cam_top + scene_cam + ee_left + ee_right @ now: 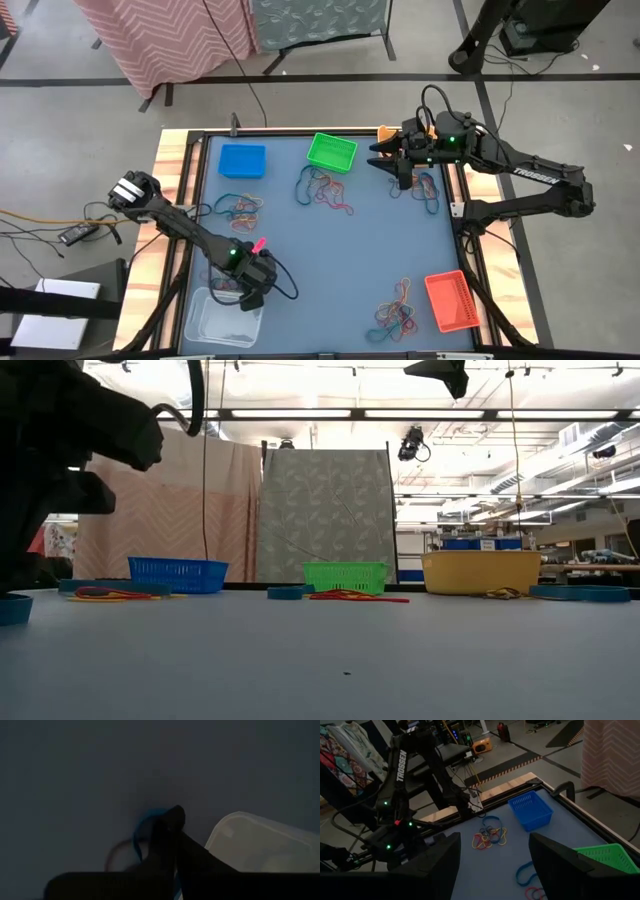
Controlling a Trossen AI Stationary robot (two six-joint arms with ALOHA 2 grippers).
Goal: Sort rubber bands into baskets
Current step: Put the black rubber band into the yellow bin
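My left gripper (pixel 250 288) is down at the table's near left, beside the clear white basket (pixel 222 318). It is shut at a blue rubber band (pixel 141 827), with a dark brown band (pixel 116 854) next to it. My right gripper (pixel 398 165) is open and empty above the far right, by the yellow-orange basket (pixel 482 571). Its fingers stand wide apart in its wrist view (pixel 495 865). The blue basket (pixel 243 160), green basket (pixel 332 152) and red-orange basket (pixel 450 300) stand on the blue mat. Piles of bands lie at the left (pixel 240 208), centre (pixel 325 188), far right (pixel 425 188) and near right (pixel 395 312). My left gripper has its shut fingertips (pixel 173 816) on one side of the blue band's loop (pixel 150 816). The fingers come from above, pointing down at the mat. The rest of the loop curves out beside them and lies on the table; the fingers hide the place of contact itself.
The table's raised wooden frame (pixel 175 170) runs around the mat. The clear basket's rim (pixel 260 827) is close beside my left fingers. A few more bands (pixel 222 285) lie by the left gripper. The mat's middle (pixel 340 250) is bare.
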